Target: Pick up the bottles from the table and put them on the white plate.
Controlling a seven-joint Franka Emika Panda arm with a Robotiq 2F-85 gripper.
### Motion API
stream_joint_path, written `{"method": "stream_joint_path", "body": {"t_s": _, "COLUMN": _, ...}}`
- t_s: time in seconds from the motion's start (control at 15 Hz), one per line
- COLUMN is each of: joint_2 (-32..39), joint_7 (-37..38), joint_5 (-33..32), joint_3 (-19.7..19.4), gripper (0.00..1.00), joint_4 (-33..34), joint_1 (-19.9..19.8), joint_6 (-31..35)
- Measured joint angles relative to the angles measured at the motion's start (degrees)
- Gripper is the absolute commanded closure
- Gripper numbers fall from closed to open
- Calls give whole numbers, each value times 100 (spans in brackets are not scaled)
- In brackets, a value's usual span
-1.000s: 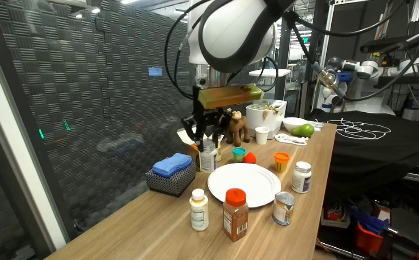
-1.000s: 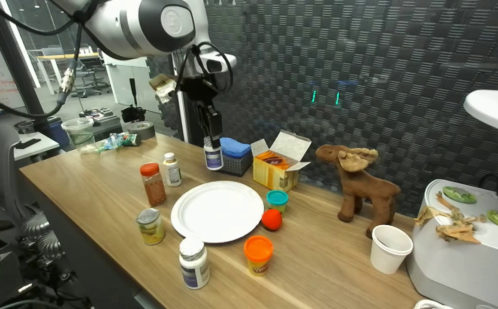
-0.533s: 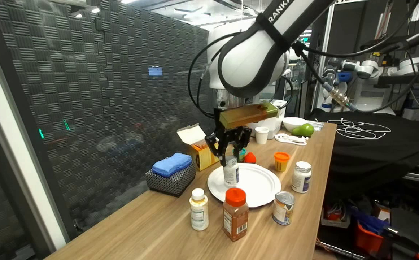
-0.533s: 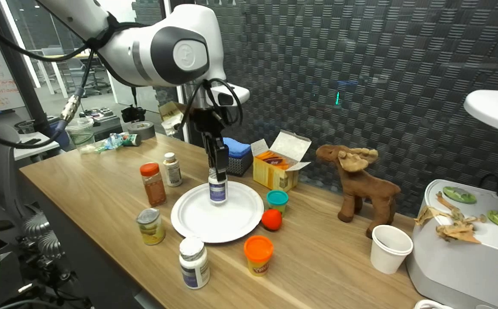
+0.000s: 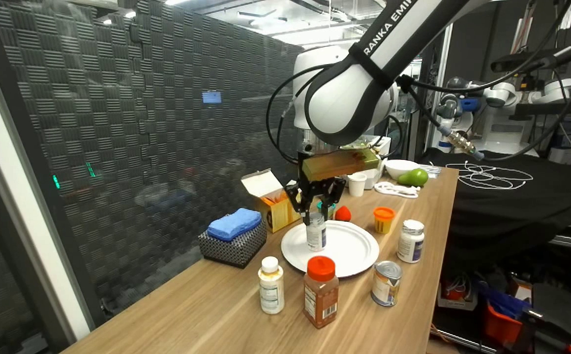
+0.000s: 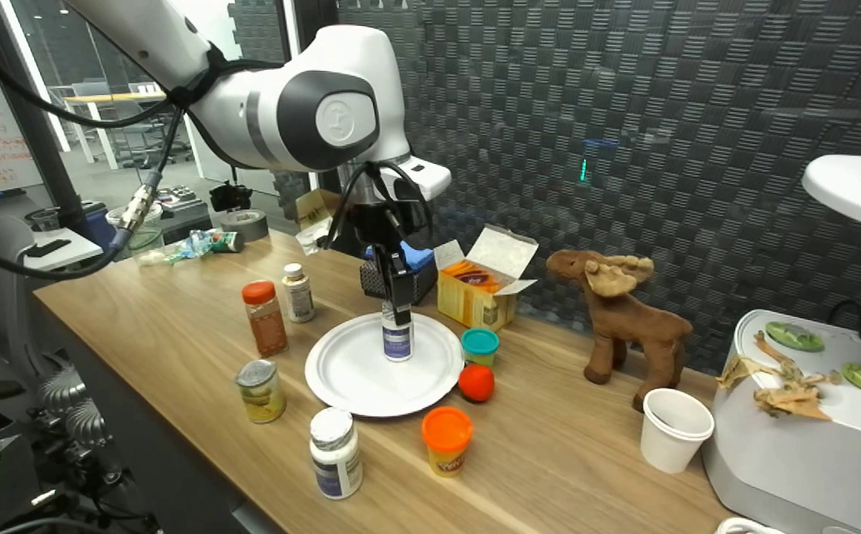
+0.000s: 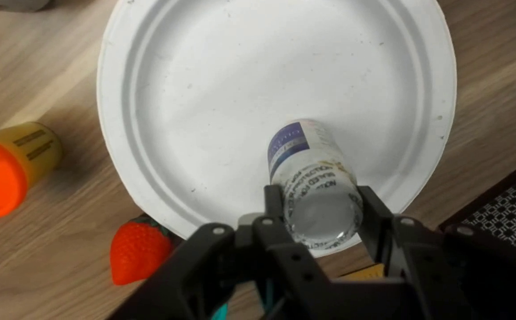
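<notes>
While the jaws pinch one stout bottle (image 7: 314, 182), apparently on the white plate (image 7: 240, 80) beneath, release is pending; clear of the jaws, a red-capped bottle (image 5: 321, 294), slim bottle (image 5: 271, 287) and second stout bottle (image 5: 410, 242) await transfer.

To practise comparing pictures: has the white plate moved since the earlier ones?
Yes: in an exterior view, the white plate has shifted slightly rightward, away from the unmoved tin can.
</notes>
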Motion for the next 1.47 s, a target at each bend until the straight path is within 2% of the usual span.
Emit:
{"method": "stream_joint_path", "body": {"t_s": 0.53, "joint_2": 15, "joint_7": 128, "joint_5": 75, "joint_3": -57, "gripper": 81, "joint_4": -9, "joint_1": -10, "joint_6": 414}}
{"method": "stream_joint_path", "body": {"t_s": 0.93, "joint_2": 81, "joint_7": 174, "joint_5": 80, "joint_3": -110, "gripper": 81, "joint_4": -2, "joint_1": -10, "joint_6": 459}}
{"method": "stream_joint_path", "body": {"t_s": 1.0, "joint_2": 83, "joint_7": 193, "joint_5": 80, "joint_3": -111, "gripper": 31, "joint_4": -4, "joint_1": -10, "joint_6": 478}}
{"method": "stream_joint_path", "body": {"t_s": 1.07, "joint_2": 84, "joint_7": 208, "joint_5": 80, "joint_3": -111, "gripper": 30, "joint_4": -5, "joint_1": -10, "joint_6": 487}}
{"method": "stream_joint_path", "body": {"t_s": 1.33, "joint_2": 69, "joint_7": 263, "joint_5": 32, "joint_3": -117, "gripper": 1, "joint_4": -18, "joint_1": 49, "joint_6": 524}}
{"method": "stream_joint_path", "body": {"t_s": 1.47, "joint_2": -70, "joint_7": 413, "joint_5": -226, "joint_3": -161, "gripper": 0, "joint_4": -41, "joint_1": 197, "joint_6": 520}}
